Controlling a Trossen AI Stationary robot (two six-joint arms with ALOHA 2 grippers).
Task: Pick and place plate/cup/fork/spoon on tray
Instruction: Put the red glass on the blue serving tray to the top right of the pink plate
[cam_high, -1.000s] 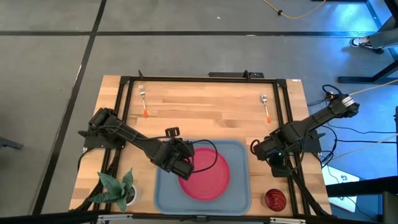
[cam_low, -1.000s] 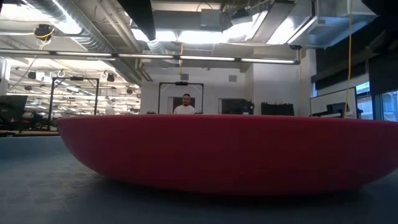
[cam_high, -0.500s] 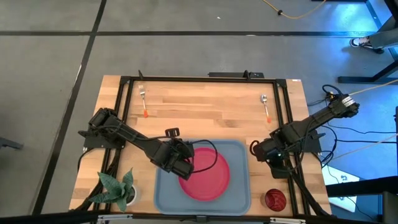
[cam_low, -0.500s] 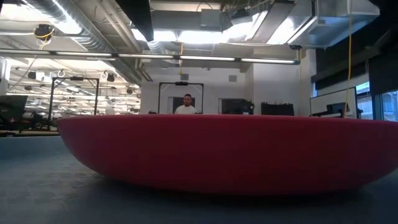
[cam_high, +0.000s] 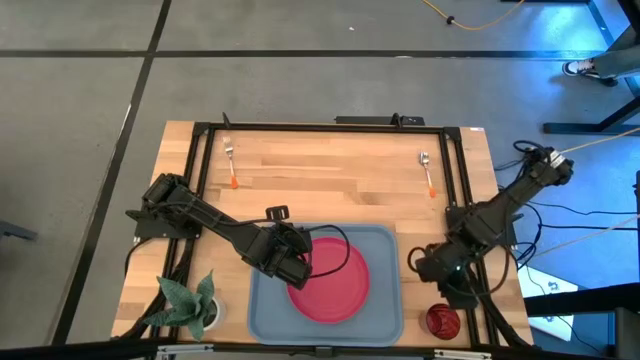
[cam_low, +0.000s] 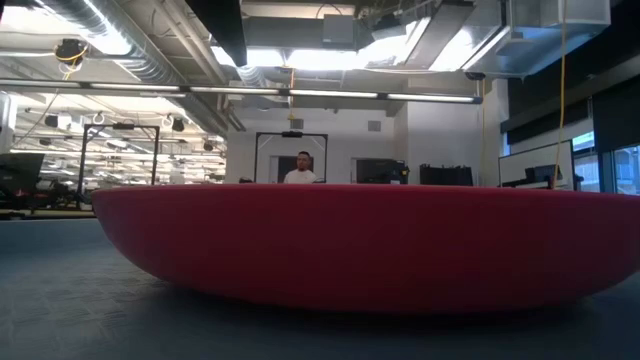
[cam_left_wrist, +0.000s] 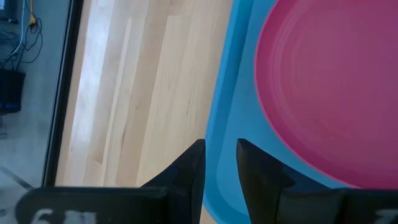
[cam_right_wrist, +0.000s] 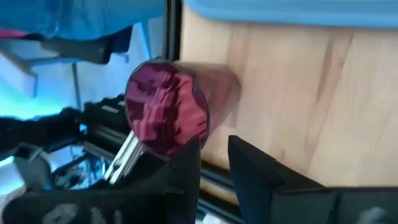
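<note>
Plate (cam_high: 330, 280) flat on tray (cam_high: 262, 310), about at tray's middle — that piece done, I judge. My left tool (cam_high: 297, 268) hangs over plate's left rim, fingers narrow, nothing between them; parked there, clear of right arm's work. My right tool (cam_high: 428, 268) near bench's right edge, just beyond cup (cam_high: 442, 320) at near right corner; fingers narrowly apart, empty, pointed at cup — I judge lining up for grasp. Fork (cam_high: 230, 163) near far left corner, spoon (cam_high: 427, 171) near far right corner, both waiting.
</note>
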